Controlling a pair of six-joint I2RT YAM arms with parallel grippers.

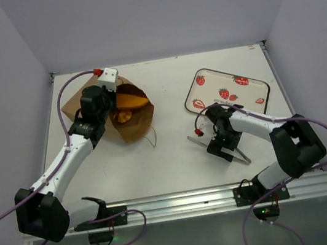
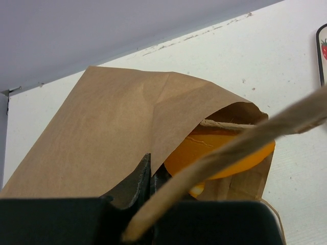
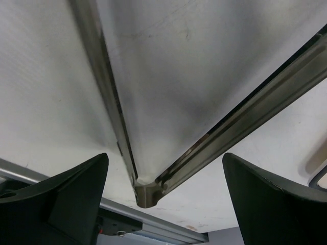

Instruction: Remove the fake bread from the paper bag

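Observation:
The brown paper bag (image 1: 132,127) lies at the back left with its mouth held open toward the right. Glossy orange fake bread (image 1: 130,101) shows inside the mouth, with a smaller knobbly piece (image 1: 124,115) below it. My left gripper (image 1: 111,104) is shut on the bag's upper edge. In the left wrist view its fingers (image 2: 139,176) pinch the paper bag (image 2: 112,117) beside the fake bread (image 2: 219,153), and a string handle (image 2: 245,138) crosses in front. My right gripper (image 1: 222,144) stands open, low over the metal tongs (image 1: 240,157), whose hinge end (image 3: 148,193) lies between the fingers (image 3: 66,196).
A strawberry-print tray (image 1: 209,98) sits at the back right, just beyond the right gripper. A metal rail (image 1: 182,201) runs along the near table edge. Walls close off the table on the left, back and right.

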